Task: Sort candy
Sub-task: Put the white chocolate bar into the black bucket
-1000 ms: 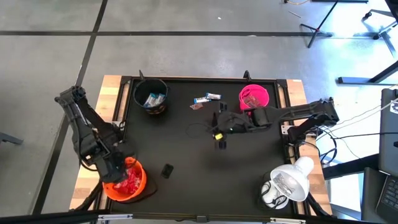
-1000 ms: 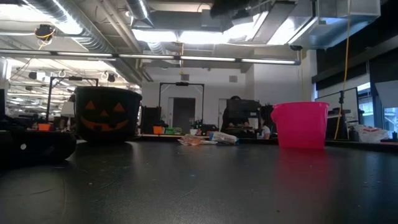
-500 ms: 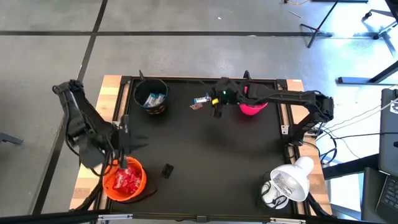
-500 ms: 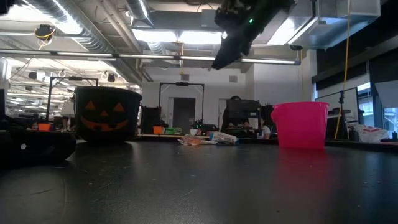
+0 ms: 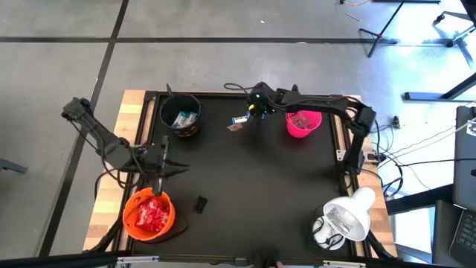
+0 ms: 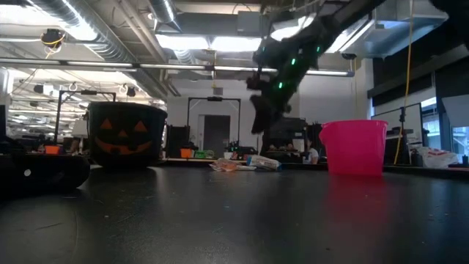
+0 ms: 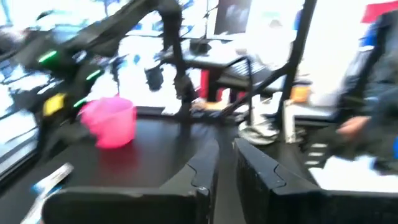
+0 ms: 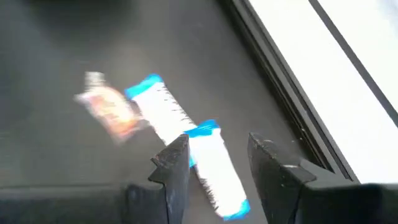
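Room: open workshop hall beyond the desk (image 5: 245, 179), with ceiling lights, ducts and doorways in the low view.
Desk: black top, wooden edges along both sides.
Right fingers (image 5: 255, 113): reached out to the far edge of the desk, hung above the loose candy; set apart with a clear gap, holding nothing; seen in the right wrist view (image 8: 214, 163) and up above the desk in the low view (image 6: 258, 121).
Loose candy (image 8: 186, 140): two blue-and-white wrapped pieces lying end to end on the desk, one directly under the gap between the right fingers, the other just past the fingertips; in the high view (image 5: 239, 120), just beside the fingers on the black bowl's side.
Reddish candy (image 8: 111, 111): beside the farther blue-and-white piece, ahead of the right fingers.
Left fingers (image 5: 165, 167): held over the desk near the orange bowl, nearly closed with only a narrow slit showing in the left wrist view (image 7: 225, 168), nothing between them.
Orange bowl (image 5: 132, 208): just beside the left fingers, red-wrapped candy (image 5: 152, 217) inside.
Black bowl (image 5: 165, 112): far corner, blue-and-white candy (image 5: 184, 117) inside.
Pink bowl (image 5: 316, 126): just behind the right fingers, under the right arm.
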Motion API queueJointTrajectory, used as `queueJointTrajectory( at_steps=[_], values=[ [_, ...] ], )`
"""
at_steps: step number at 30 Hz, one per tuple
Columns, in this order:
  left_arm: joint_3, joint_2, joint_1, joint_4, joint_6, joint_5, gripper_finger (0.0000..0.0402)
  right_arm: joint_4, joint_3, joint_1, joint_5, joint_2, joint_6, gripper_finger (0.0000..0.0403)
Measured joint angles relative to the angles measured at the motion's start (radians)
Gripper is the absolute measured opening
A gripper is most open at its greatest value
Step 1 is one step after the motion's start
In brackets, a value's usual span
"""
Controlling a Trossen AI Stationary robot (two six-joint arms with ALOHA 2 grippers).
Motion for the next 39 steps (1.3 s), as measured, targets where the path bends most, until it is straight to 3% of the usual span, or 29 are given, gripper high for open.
queueJointTrajectory(
  at_steps=[6,13,23,26,31,39],
  values=[
    [-0.082,0.009,0.101,0.199,0.086,0.170,0.0029,0.040,0.000,-0.073,-0.041,0.113,0.007,0.0161],
    [-0.092,0.020,0.165,0.207,0.080,0.186,0.0028,0.034,0.001,-0.095,-0.100,0.190,0.008,0.0168],
    [-0.092,0.020,0.178,0.203,0.078,0.188,0.0028,0.015,0.002,-0.094,-0.118,0.194,0.016,0.0161],
    [-0.092,0.020,0.178,0.203,0.072,0.187,0.0028,-0.011,0.010,-0.094,-0.143,0.193,0.013,0.0128],
    [-0.092,0.020,0.178,0.203,0.072,0.187,0.0028,-0.073,0.034,-0.094,-0.198,0.193,0.005,0.0021],
    [-0.092,0.020,0.178,0.202,0.072,0.186,0.0028,-0.147,0.087,-0.047,-0.166,0.168,-0.023,0.0004]
  ],
)
